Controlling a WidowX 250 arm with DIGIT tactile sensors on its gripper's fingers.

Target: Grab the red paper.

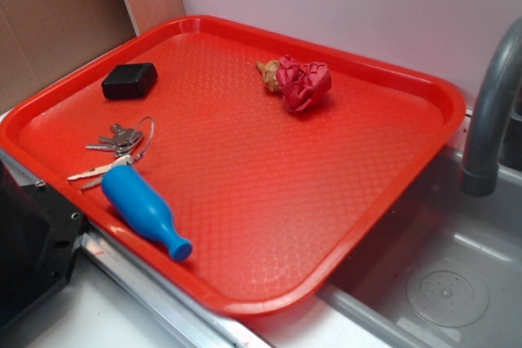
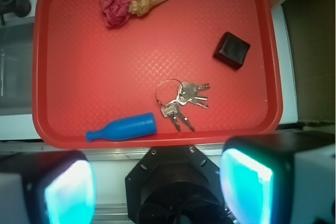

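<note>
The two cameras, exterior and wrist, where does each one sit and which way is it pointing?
Exterior: off to one side and above, looking down at a slant across the red tray, with a grey faucet and sink at right; a dark part at lower left may be the robot's.
Wrist: on the arm, high above, looking straight down at the tray; the open gripper frames the bottom edge, holding nothing.
Shared: tray, red paper, tan shell touching it, keys, blue bottle, black box.
</note>
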